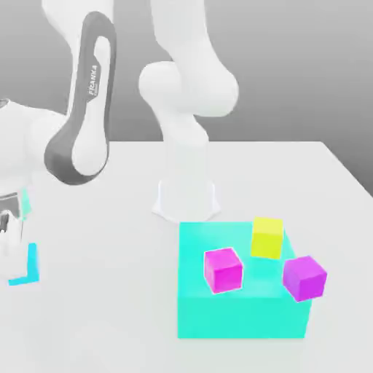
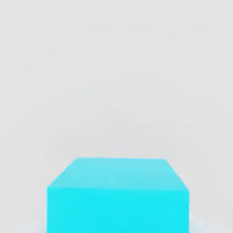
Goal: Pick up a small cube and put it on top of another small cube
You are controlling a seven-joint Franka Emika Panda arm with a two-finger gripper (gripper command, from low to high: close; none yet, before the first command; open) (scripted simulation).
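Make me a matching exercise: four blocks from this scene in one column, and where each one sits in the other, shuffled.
Things:
1. yellow cube
2. pink cube
3. purple cube
4. small cyan cube

Places:
A. on the table at the exterior view's left edge
B. at the big cyan block's right edge
C. on the big block, toward the arm's base
D. on the big block, left of the other two

Pairs: 1-C, 2-D, 3-B, 4-A

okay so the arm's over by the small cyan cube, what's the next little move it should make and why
Probably closing the fingers on the cube. In the exterior view the gripper sits at that view's left edge, down around the small cyan cube, and the hand view looks down on the cube's top face with bare table around it. The fingers are already at its sides, ready for a grasp.
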